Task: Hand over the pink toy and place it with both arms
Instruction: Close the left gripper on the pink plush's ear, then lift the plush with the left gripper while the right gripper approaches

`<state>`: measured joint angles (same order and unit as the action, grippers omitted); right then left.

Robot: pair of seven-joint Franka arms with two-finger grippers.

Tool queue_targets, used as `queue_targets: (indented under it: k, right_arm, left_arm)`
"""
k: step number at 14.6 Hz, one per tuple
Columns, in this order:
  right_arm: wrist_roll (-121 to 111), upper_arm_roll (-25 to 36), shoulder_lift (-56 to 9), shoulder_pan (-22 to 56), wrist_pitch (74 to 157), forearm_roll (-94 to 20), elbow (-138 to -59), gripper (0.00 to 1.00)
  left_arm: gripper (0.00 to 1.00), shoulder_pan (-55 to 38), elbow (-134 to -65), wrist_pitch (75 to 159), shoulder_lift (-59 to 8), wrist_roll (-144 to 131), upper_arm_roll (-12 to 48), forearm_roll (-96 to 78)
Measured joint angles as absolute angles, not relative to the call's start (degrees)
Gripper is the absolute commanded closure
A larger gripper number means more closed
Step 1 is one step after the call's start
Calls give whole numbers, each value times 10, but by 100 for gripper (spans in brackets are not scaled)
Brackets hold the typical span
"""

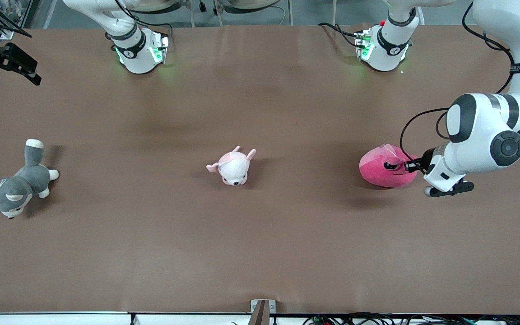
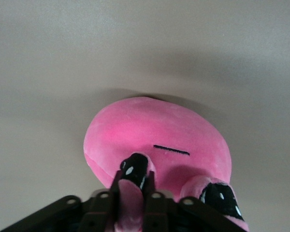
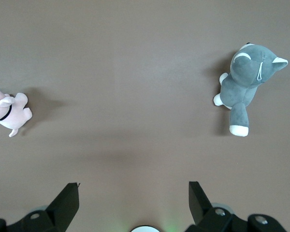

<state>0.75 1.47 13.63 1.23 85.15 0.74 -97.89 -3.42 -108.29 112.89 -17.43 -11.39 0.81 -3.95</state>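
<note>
brown matting covers the whole table (image 1: pixel 260 253), and the two arm bases stand along its edge farthest from the front camera, each with a green glow at the foot.

starting at the right arm's end of the table, a grey-and-white dog plush (image 1: pixel 16 183) lies on its side, tail up toward the bases. the right gripper (image 3: pixel 134 200) shows in the front view; its own wrist view looks straight down on bare matting, and its two black fingers (image 3: pixel 65 203) stand spread wide with nothing between them. that arm waits high up, with the dog and a corner of the small pale plush showing below it.

around the middle of the table sits the pale pink-and-white animal plush (image 1: pixel 234 167), face turned toward the front camera, well apart from both of the other toys.

toward the left arm's end lies the pink toy (image 1: pixel 384 166), a round hot-pink blob resting on the matting, about as near the front camera as the pale plush. the left arm bends down from above and comes at it from the side, and the left gripper (image 1: pixel 402 165) is right on the toy. in the left wrist view the fingers (image 2: pixel 131 176) are pressed together on a fold of pink plush at the toy's near edge, so the jaws are pinching the toy itself. a thin black mouth line (image 2: pixel 171 150) shows on the pink surface just past the grip. the toy looks to be on the table, not lifted.
</note>
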Motion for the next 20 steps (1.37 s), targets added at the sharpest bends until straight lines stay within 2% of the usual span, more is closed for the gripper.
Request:
queue_targets:
  k: [4, 7, 11, 14, 17, 20]
  right_arm:
    - [8, 15, 128, 12, 851, 7, -969, 0]
    - [8, 17, 113, 12, 852, 8, -968, 0]
    - [8, 23, 32, 1, 875, 9, -966, 0]
    - [11, 24, -31, -6, 884, 9, -949, 0]
    - [97, 19, -38, 0, 874, -4, -938, 0]
    - [301, 13, -34, 37, 854, -85, -935, 0]
  left_arm:
    - [97, -39, -1070, 1103, -165, -155, 16, -40]
    - [97, -47, -1022, 1051, -159, -206, 38, -40]
    - [97, -52, -934, 991, -153, -283, 87, -48]
    - [97, -54, -877, 979, -151, -351, 136, -75]
    - [97, -57, -834, 974, -151, -426, 197, -84]
    - [97, -87, -811, 978, -152, -483, 237, -85]
